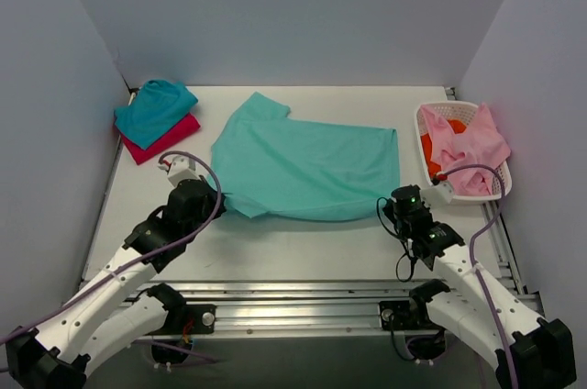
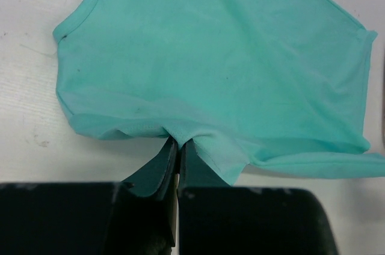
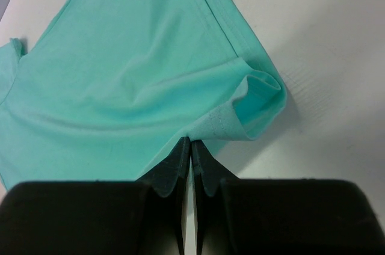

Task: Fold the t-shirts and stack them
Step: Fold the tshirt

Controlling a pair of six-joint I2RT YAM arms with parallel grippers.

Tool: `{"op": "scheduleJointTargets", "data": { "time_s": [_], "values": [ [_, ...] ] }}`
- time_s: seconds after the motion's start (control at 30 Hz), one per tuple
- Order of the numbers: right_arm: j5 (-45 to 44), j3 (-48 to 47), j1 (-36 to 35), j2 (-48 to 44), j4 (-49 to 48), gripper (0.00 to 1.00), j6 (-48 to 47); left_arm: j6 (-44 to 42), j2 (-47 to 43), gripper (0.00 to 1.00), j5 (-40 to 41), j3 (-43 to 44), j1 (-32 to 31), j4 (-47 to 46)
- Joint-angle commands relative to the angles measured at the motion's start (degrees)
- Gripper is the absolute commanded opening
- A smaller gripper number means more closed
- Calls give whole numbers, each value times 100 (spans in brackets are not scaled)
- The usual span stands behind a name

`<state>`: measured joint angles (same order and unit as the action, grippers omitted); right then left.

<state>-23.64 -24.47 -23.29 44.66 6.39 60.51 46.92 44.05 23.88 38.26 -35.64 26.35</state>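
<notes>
The large mint-green t-shirt [image 1: 307,167] lies spread across the middle of the table. My left gripper [image 1: 220,196] is shut on its near left edge; the left wrist view shows the cloth [image 2: 204,68] pinched at the fingertips [image 2: 178,142]. My right gripper [image 1: 393,202] is shut on its near right corner, where the hem [image 3: 252,110] curls over at the fingertips [image 3: 191,142]. A folded teal t-shirt [image 1: 153,110] rests on a folded magenta-red t-shirt [image 1: 165,141] at the back left.
A white lattice basket [image 1: 431,116] at the back right holds pink [image 1: 472,146] and orange [image 1: 428,147] cloth. Grey walls close in the back and both sides. A metal rail [image 1: 303,302] runs along the near edge.
</notes>
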Motion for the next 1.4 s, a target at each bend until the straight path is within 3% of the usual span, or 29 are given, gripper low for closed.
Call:
{"op": "scheduleJointTargets", "data": {
  "time_s": [0.0, 0.33, 0.6, 0.77, 0.8, 0.83, 0.87, 0.9, 0.93, 1.0, 1.13, 1.27, 1.3, 1.37],
  "values": [
    [-317, -330, -9, 401, -463, 0, -171, -314, 567, 2, 170, 515, 39, -648],
    [-484, -717, 131, 1342, -1061, 0, -277, -666, 1852, 2, -234, 981, 522, -1298],
    [-536, -1051, 518, 2291, -1526, 0, -365, -1017, 3116, 2, -1262, 1438, 1436, -1729],
    [-651, -1445, 799, 3676, -1896, 0, -189, -1333, 5074, 2, -2236, 2166, 2262, -2432],
    [-712, -1769, 843, 3942, -1914, 5, -171, -1386, 5922, 2, -2482, 2716, 2376, -2528],
    [-765, -1989, 870, 4188, -1775, 44, -154, -1491, 6357, 5, -2893, 3096, 2490, -2538],
    [-800, -2270, 896, 4704, -1616, 69, -128, -1518, 6822, 16, -3681, 3543, 2657, -2521],
    [-870, -2943, 940, 4962, -1389, 99, -136, -1493, 7593, 22, -3958, 4505, 2728, -2364],
    [-940, -3298, 940, 5156, -943, 100, -171, -1371, 7853, 27, -4118, 4958, 2798, -1823],
    [-1037, -4175, 940, 5570, -676, 100, -285, -1264, 7996, 38, -4321, 5628, 2913, -1694],
    [-1467, -4812, 879, 5422, -42, 100, -461, -1351, 7365, 55, -4093, 6016, 3027, -1651],
    [-1697, -4629, 817, 4685, -103, 100, -637, -1431, 6548, 62, -3926, 5957, 3203, -1615],
    [-1688, -4567, 808, 4587, -121, 100, -663, -1422, 6189, 68, -3822, 5843, 3238, -1737],
    [-1557, -4401, 791, 4403, -217, 100, -698, -1343, 5827, 72, -3742, 5318, 3239, -1939]
  ]
}}
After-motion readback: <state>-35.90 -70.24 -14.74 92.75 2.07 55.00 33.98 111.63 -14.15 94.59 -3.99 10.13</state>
